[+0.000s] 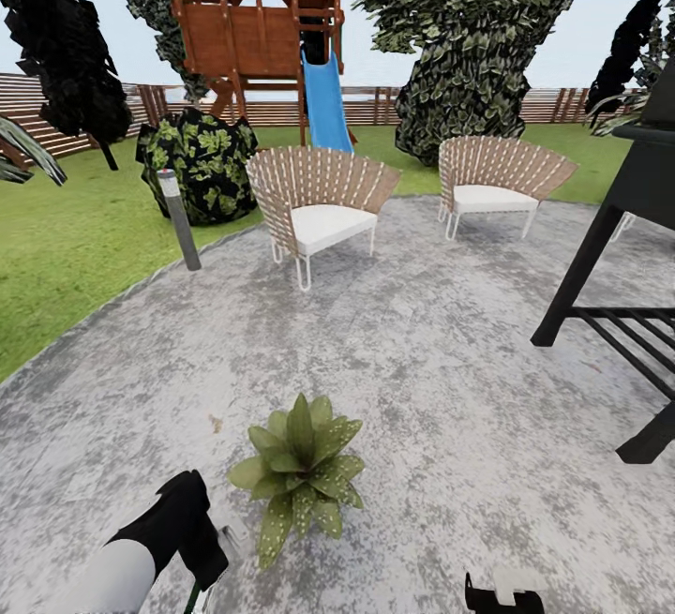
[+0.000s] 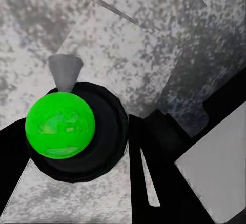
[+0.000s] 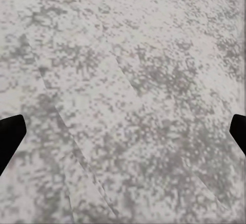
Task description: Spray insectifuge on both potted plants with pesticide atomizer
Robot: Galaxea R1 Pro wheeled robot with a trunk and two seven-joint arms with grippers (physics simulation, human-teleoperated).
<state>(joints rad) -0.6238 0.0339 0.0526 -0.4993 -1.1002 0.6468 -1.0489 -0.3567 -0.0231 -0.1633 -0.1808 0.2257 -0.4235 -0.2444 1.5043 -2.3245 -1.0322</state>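
One potted plant (image 1: 300, 473), a low rosette of speckled green leaves, sits on the grey stone patio (image 1: 422, 361) of the garden, just ahead of me. The second plant is out of view. My left gripper (image 1: 214, 553) hangs just left of the plant, shut on the pesticide atomizer (image 2: 60, 125). In the left wrist view the atomizer is seen end-on as a bright green round body with a grey nozzle (image 2: 65, 73). My right gripper (image 3: 123, 137) is open over bare stone, with one dark fingertip (image 3: 10, 138) at each side edge. It also shows low in the head view (image 1: 506, 592).
Two woven chairs (image 1: 319, 197) (image 1: 497, 178) stand at the patio's far side. A black metal stand (image 1: 619, 314) is at the right. A grey post (image 1: 180, 220) and a dark bush (image 1: 202, 164) mark the lawn edge, with a play tower and blue slide (image 1: 325, 103) beyond.
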